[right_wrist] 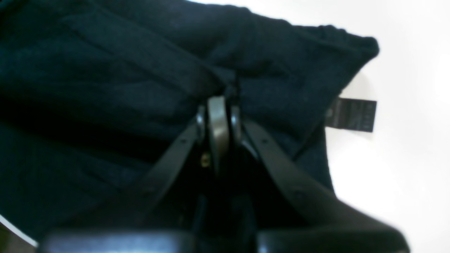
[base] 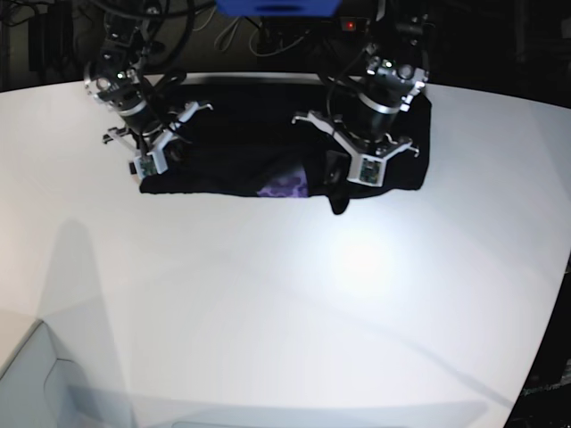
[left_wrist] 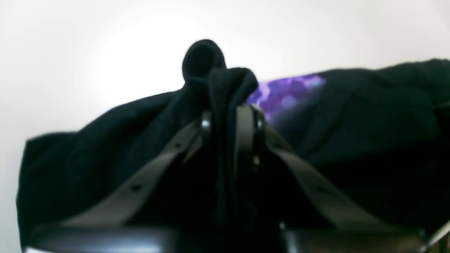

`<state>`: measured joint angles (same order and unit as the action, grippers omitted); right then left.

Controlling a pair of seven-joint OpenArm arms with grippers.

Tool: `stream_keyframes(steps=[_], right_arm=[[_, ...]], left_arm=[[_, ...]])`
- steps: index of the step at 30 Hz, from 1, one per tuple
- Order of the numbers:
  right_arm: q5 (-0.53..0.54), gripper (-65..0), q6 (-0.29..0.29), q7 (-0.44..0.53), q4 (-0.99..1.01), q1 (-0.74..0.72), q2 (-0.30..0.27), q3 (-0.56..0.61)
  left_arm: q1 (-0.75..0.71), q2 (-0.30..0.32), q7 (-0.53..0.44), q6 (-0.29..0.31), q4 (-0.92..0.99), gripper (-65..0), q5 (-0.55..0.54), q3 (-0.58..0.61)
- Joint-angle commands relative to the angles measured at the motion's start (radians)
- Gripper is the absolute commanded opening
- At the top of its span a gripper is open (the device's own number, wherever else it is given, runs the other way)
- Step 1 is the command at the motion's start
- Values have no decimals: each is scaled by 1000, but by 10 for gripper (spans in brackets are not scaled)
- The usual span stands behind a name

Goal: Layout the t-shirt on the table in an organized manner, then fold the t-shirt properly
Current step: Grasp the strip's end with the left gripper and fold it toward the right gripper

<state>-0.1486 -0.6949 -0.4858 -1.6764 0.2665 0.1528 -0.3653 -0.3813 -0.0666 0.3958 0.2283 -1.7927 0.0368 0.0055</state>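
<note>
The black t-shirt point(base: 232, 143) lies bunched in a wide strip at the far side of the white table point(base: 294, 294). A purple print point(base: 284, 187) shows at its front edge. In the left wrist view my left gripper point(left_wrist: 230, 112) is shut on a raised fold of the t-shirt point(left_wrist: 88, 147), with the purple print point(left_wrist: 288, 91) just behind it. In the base view the left gripper point(base: 343, 185) sits at the shirt's front edge, right of middle. My right gripper point(right_wrist: 219, 105) is shut on a fold of the t-shirt point(right_wrist: 105, 88) near its small dark tag point(right_wrist: 351, 114). The right gripper point(base: 145, 174) holds the shirt's left end.
Both arms reach in from the dark back edge, where cables and a blue box point(base: 277, 7) sit. White tabletop spreads out in front of the shirt toward the curved near edge. A pale object point(base: 36, 383) lies at the lower left corner.
</note>
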Motion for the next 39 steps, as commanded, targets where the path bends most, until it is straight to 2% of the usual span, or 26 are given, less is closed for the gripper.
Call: stream_keyframes(steps=[1, 3, 7, 9, 11, 15, 20, 23, 29, 32, 37, 39], right_arm=[[-4, -650, -3, -11, -12, 0, 3, 1], [-4, -650, -3, -11, -14, 0, 3, 1], [-4, -650, -3, -11, -15, 0, 3, 1], [-4, -650, -3, -11, -15, 0, 3, 1], [-4, -650, -3, -11, -15, 0, 3, 1], [-4, -650, -3, -11, -17, -3, 3, 1], [-4, -650, -3, -11, -17, -6, 3, 1], [-4, -650, -3, -11, -17, -6, 3, 1], [-4, -650, -3, -11, -17, -6, 3, 1], [-4, -650, -3, -11, -17, -6, 3, 1], [-4, -650, -3, -11, -17, -8, 3, 1], [-4, -650, -3, -11, -17, -8, 3, 1]], left_arm=[[0, -2, -21, 1, -14, -642, -7, 3], [-3, 1, -21, 1, -17, -607, -11, 3], [-11, 1, -21, 6, -26, -444, -15, 3], [-26, 1, -25, 10, -49, -400, -18, 3], [-40, -3, -30, 12, -97, -394, -51, 3], [-68, 11, -24, 12, -201, -393, -188, -5], [-64, 141, -21, 3, -218, -398, -312, -5], [-58, 196, -21, 1, -167, -399, -329, -14], [-57, 182, -19, 3, -80, -399, -334, -65], [-58, 195, 7, 12, -69, -399, -329, 43], [15, 288, 113, 10, -62, -399, -334, 248], [34, 302, 136, 4, -69, -399, -334, 279]])
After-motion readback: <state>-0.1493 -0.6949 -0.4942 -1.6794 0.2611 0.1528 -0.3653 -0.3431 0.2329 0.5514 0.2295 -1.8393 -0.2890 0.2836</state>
